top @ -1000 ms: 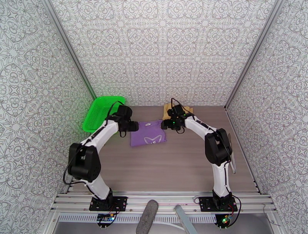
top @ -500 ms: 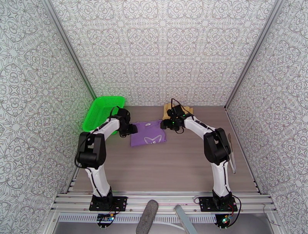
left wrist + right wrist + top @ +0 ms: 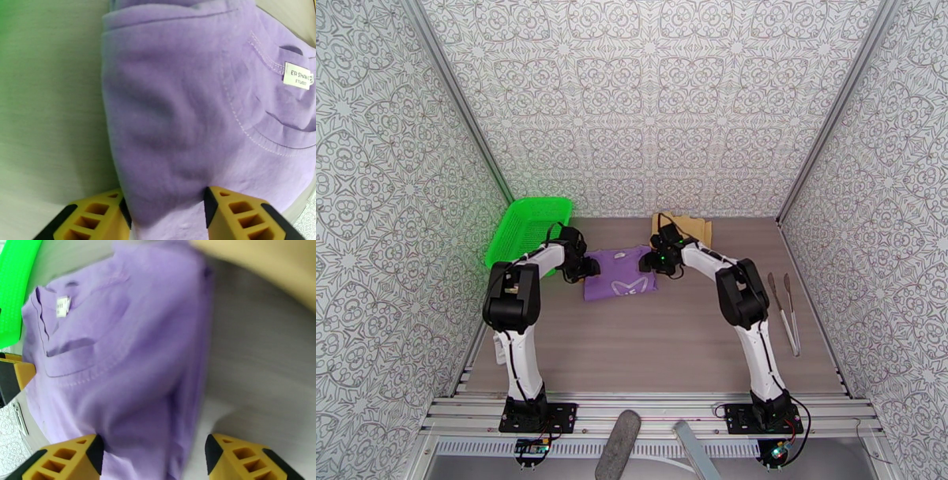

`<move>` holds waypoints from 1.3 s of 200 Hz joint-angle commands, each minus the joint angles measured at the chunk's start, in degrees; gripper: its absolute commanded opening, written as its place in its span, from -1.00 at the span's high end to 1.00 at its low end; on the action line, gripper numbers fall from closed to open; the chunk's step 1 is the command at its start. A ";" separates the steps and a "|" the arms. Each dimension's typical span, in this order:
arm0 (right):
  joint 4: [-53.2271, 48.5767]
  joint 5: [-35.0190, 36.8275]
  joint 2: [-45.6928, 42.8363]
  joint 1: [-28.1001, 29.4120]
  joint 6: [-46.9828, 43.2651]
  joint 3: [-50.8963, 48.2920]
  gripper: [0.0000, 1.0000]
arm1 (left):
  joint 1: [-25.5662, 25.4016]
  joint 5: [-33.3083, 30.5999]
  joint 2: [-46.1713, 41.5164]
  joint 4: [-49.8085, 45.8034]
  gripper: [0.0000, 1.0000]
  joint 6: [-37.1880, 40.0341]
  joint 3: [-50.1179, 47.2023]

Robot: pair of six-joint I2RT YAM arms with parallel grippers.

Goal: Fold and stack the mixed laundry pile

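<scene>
Garment under work: purple T-shirt, lying folded and flat on the table; all positions below are taken from it. White printed mark faces up on its near half in the top view (too small to read as lettering). Neck label is legible in the left wrist view: small white tag sewn inside the collar, first line beginning "ER SHAN", second line "STUDI", both just inside the picture's edge. The same tag shows in the right wrist view but is blurred and unreadable. Left gripper sits at the shirt's left edge, low on the cloth; its yellow fingers stand apart with a thick fold of purple cloth filling the gap and touching both inner faces, but whether that fold is actually pinched I cannot tell. Right gripper is at the shirt's far right corner, jaws wide apart; cloth lies against the left-hand finger in that view, bare table shows beside the other, nothing clamped. Mustard-tan garment lies just beyond the shirt's far right corner, near the back wall. Green mesh basket stands left of the shirt, beyond the left arm. Metal tongs lie well apart to the shirt's right.
</scene>
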 commanded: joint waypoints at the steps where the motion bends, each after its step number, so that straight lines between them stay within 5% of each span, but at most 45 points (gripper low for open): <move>1: -1.47 -1.75 3.30 2.08 0.99 1.89 -0.41 | -3.32 3.54 5.22 1.47 -0.01 -0.04 0.06; 44: -1.22 0.00 2.96 2.16 1.18 0.71 -0.37 | -4.98 4.00 7.32 3.21 0.29 -0.96 0.19; 73: 0.03 0.53 2.87 2.21 1.84 -0.49 -0.15 | -5.51 4.56 7.25 4.44 0.81 -1.52 -0.22; 81: 0.59 0.49 2.87 2.22 2.10 -1.02 -0.01 | -5.62 4.64 7.33 4.71 1.00 -1.69 -0.35; 98: 1.64 0.56 2.67 2.21 2.50 -1.92 0.29 | -5.78 4.73 7.33 5.34 1.00 -2.06 -0.94; 119: 1.42 0.33 2.48 2.02 2.94 -2.36 1.00 | -5.93 4.72 6.22 7.16 1.00 -2.86 -2.75; 189: 1.41 0.73 -8.59 2.07 1.52 -5.95 1.00 | -9.53 1.13 -6.47 6.77 1.00 -5.50 -5.52; 260: -7.99 7.00 -17.29 0.74 -4.31 0.73 1.00 | -15.91 -0.52 -15.08 -2.12 1.00 -4.24 7.09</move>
